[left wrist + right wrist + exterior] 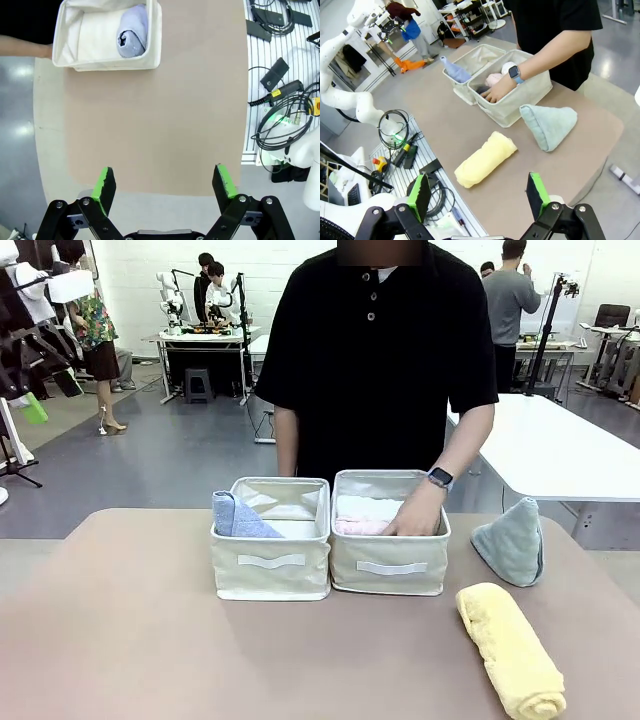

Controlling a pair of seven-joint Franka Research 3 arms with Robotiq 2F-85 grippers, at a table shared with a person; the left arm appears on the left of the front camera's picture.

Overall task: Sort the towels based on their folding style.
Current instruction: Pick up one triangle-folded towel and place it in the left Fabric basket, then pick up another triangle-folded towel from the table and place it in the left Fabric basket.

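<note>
**Tabletop layout.** Two cream baskets stand side by side on the tabletop (130,640), touching or nearly so, on the far side near the person. Each has a strip handle on its near wall.

**Left basket** (270,575). It holds the blue towel (235,515), a cone fold. The towel leans in the basket's left end and its tip rises just above the rim. The left wrist view looks down on this basket from well back and shows the towel in one end.

**Right basket** (390,580). It holds the white towel (365,507) and the pink towel (355,527), both rolled. The pink one lies nearer the robot, against the white one. The person's hand (415,515), with a watch (440,478) on its wrist, reaches into this basket and rests beside the pink towel.

**Loose towels.** The teal towel (512,540), a cone fold, stands on the tabletop just right of the right basket. The yellow towel (510,650), rolled, lies on the tabletop nearer the robot, apart from both the teal towel and the basket.

**Left fingers** (105,184). They are spread wide and grip nothing. They hang over the left tabletop edge, well away from the left basket.

**Right fingers** (420,195). They are spread wide and grip nothing. They are held high off the tabletop's right corner, well clear of the yellow towel.
</note>
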